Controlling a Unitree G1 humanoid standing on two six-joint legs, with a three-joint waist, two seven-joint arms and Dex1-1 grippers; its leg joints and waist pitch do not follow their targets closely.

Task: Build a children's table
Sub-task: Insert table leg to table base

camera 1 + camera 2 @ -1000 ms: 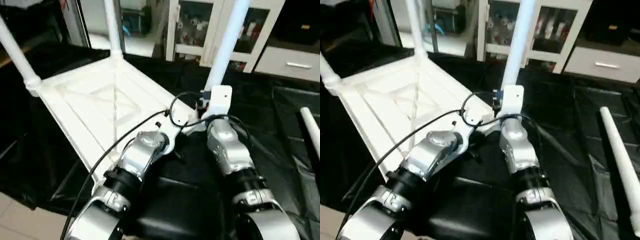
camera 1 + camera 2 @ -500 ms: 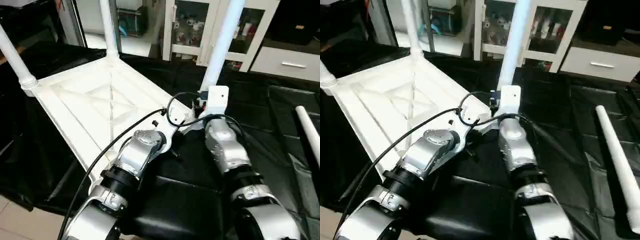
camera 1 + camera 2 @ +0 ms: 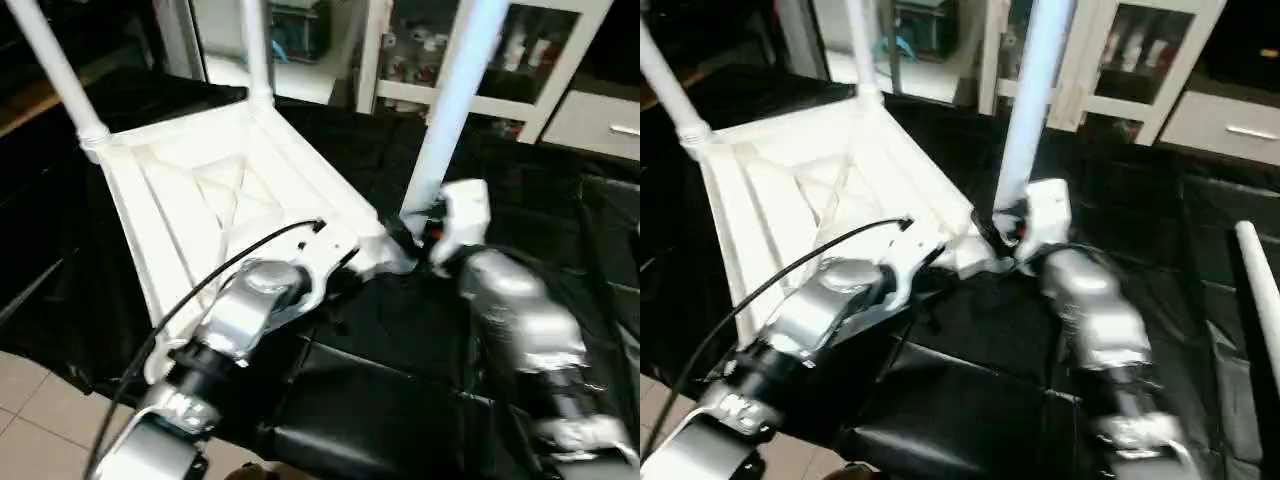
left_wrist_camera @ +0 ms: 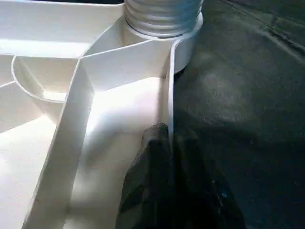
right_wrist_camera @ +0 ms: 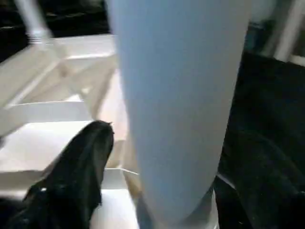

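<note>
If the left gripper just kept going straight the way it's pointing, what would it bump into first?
Probably the ribbed base of the leg in the corner socket; the left gripper points along the table top rim toward it.

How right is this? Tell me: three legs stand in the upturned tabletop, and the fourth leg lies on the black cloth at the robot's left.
Wrong side. Three legs stand in the upturned tabletop, but the fourth leg lies on the black cloth at the robot's right; the right eye view shows it.
</note>
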